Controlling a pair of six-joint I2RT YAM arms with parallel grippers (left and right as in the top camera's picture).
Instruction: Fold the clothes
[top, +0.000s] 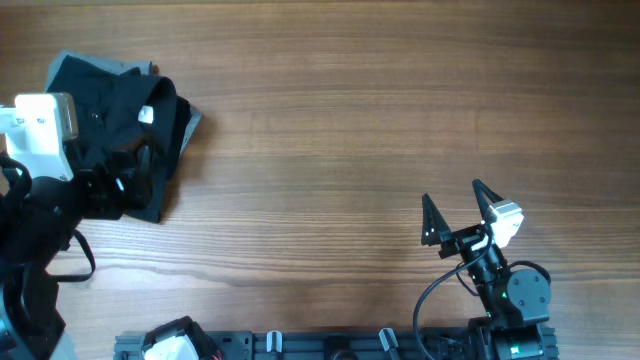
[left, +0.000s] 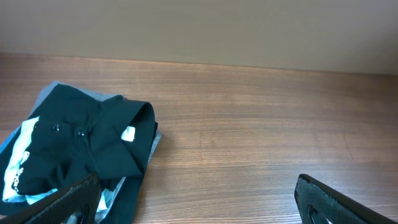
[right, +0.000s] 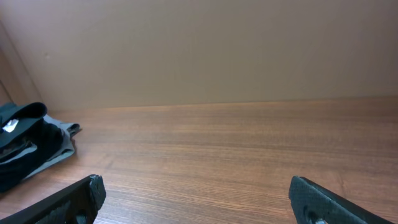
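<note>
Wooden table (top: 350, 120) is carrying the clothes (top: 120, 130) at ten o'clock; left end effector (left: 199, 196) and right end effector (top: 451, 192) are both gaping wide, holding nothing.

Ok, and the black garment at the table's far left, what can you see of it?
The black garment is soft, matte fabric, loosely folded into a bundle rather than crumpled. It shows a small white tag, two dark buttons and white print along one edge. It lies atop a grey garment on the wooden table, in the far left corner.
</note>
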